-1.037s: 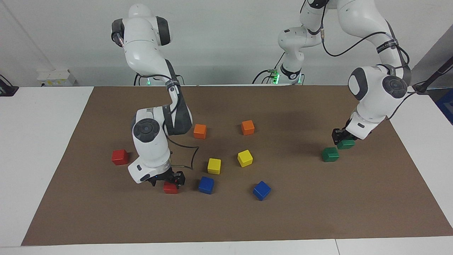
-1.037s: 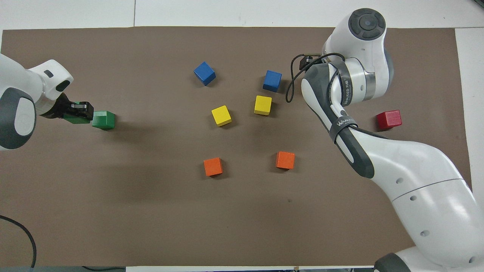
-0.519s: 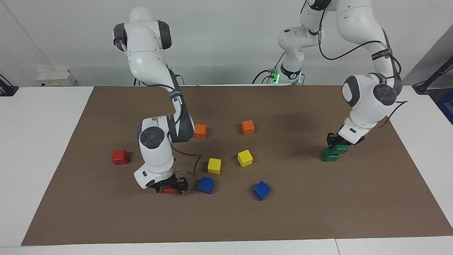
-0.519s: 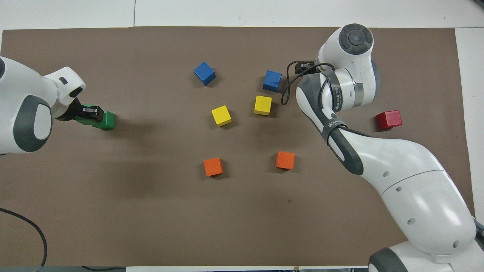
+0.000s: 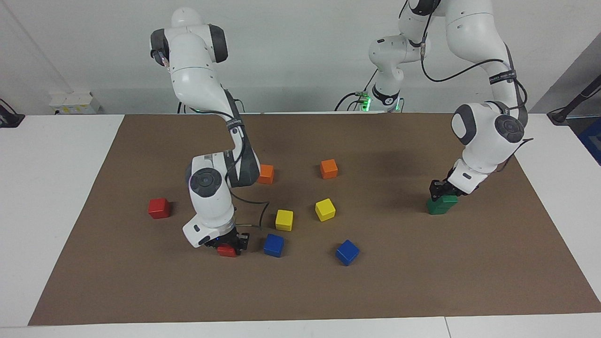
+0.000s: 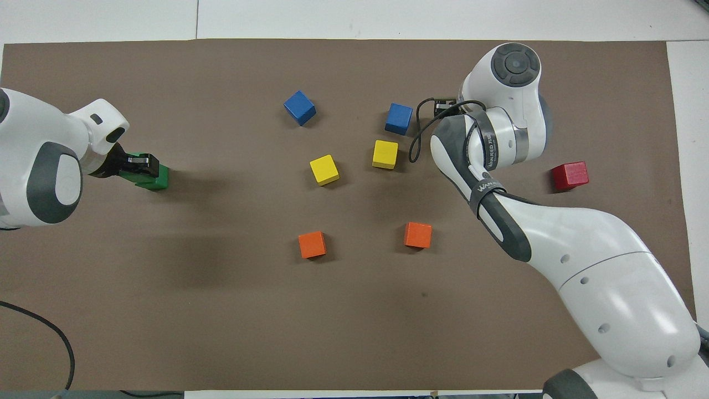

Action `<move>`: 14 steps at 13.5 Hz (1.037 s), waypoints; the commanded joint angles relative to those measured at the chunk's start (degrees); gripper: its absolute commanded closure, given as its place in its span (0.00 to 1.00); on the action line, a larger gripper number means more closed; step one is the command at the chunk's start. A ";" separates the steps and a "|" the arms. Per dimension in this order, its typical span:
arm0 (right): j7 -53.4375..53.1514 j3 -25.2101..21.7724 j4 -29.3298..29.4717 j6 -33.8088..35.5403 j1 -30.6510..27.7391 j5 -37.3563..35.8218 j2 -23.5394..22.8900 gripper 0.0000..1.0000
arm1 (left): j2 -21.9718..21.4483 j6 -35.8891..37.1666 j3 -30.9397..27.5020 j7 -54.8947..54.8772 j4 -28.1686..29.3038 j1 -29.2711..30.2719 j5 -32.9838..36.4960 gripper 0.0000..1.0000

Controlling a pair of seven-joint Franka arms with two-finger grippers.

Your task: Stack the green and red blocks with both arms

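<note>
Clock directions are read on the overhead view, with twelve pointing away from the robots.

1. Tabletop (image 6: 221, 310): brown mat carrying all the items.
2. Orange cubes (image 6: 312, 244) (image 6: 417, 234): nearest row, side by side, at six from the yellow pair. Not part of the task.
3. Lower green block (image 5: 436, 208): flat on the mat at the left arm's end, at nine from the yellow cubes.
4. Upper green block (image 5: 447, 199): resting on or just over the lower green block, slightly offset and not yet flush.
5. Left pincer (image 5: 443, 190): over the green pair, clamped on the upper green block.
6. Yellow cubes (image 6: 324, 169) (image 6: 385, 154): middle row. Not part of the task.
7. Spare red block (image 6: 569, 175): at the right arm's end, at three from the yellow cubes, untouched.
8. Blue cubes (image 6: 299, 107) (image 6: 399, 118): at twelve from the yellow pair.
9. Far red block (image 5: 227, 252): on the mat at three from the nearer blue cube, just beside it.
10. Right pincer (image 5: 228, 241): down around the far red block, fingers flanking it. I cannot tell whether they have closed.

Handling note: the step in hand appears to be seating green on green. Square the upper faces over the lower, settle it fully, then let go and rise straight up. The right arm should grip the red block's flat sides, clear of the blue cube.

Orientation: the blocks are cubes, so they have no long axis. Both green ones sit slightly turned from the mat's edges, the red ones roughly square to them.
</note>
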State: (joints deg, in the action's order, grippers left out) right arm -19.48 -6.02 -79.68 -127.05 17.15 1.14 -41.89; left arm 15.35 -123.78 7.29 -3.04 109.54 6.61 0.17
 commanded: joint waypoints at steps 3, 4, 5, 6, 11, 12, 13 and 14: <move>0.84 0.22 -1.88 2.94 -0.72 0.09 3.48 1.00 | -0.67 -0.93 -0.18 0.14 1.73 0.07 -1.05 1.00; 2.76 0.31 -2.23 4.95 -0.98 0.17 5.05 1.00 | -0.68 -0.93 -0.18 0.14 1.73 -0.01 -1.05 1.00; 5.39 0.22 -3.80 6.19 -1.85 0.26 7.94 1.00 | -0.68 -0.85 -0.18 0.06 1.73 0.07 -1.05 1.00; 8.81 0.22 -8.52 6.38 -3.34 0.26 12.40 1.00 | -0.68 -0.76 -0.18 0.06 1.73 0.07 -1.05 1.00; 25.42 0.22 -32.27 2.26 -11.94 0.26 31.06 1.00 | -0.76 -0.41 -0.26 -0.12 1.73 0.16 -1.05 0.82; 28.50 0.22 -35.25 -0.45 -13.36 0.26 32.82 1.00 | -0.76 -0.49 -0.26 0.05 1.73 0.07 -1.05 0.57; 31.58 0.22 -38.16 -3.00 -14.94 0.26 34.06 1.00 | -0.68 -0.41 -0.26 0.14 1.73 0.16 -1.05 0.21; 33.61 0.22 -40.10 -5.46 -16.35 0.26 34.33 1.00 | -0.85 -0.41 -0.26 0.32 1.64 0.16 -1.05 0.00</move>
State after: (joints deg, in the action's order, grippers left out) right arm 9.93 -6.68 -112.88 -127.09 3.13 1.12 -10.59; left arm 15.36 -123.77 7.17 -2.99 110.21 6.61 0.15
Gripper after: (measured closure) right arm 0.454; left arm 0.449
